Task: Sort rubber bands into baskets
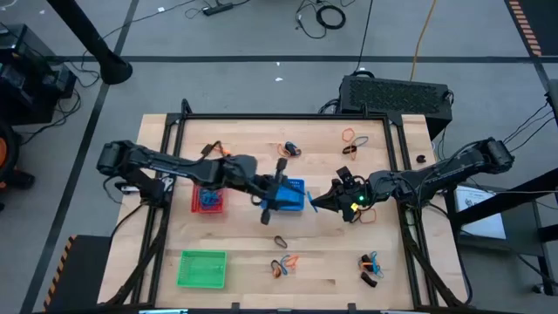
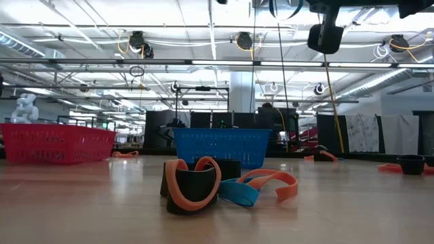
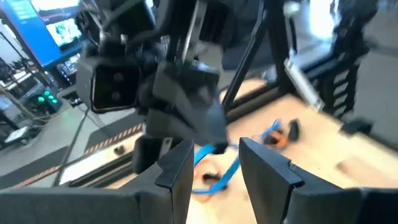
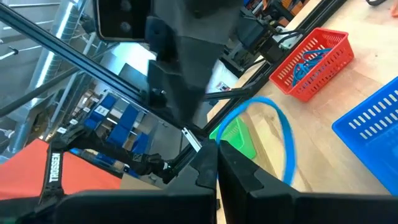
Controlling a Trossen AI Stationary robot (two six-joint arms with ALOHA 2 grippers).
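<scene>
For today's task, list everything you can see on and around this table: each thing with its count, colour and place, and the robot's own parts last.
red basket: one, red, left of table centre, blue bands inside
blue basket: one, blue, table centre
green basket: one, green, near-left corner
loose rubber bands: many; blue, orange, black; scattered in small heaps
held rubber band: one, blue, in the right gripper
black box: one, beyond the far edge
left gripper: partly open, over the blue basket
right gripper: shut on the held rubber band, beside the blue basket

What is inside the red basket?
The red basket holds a tangle of blue rubber bands, seen through its open top in the right wrist view. Its mesh walls hide the floor, so other colours underneath cannot be ruled out.
</scene>
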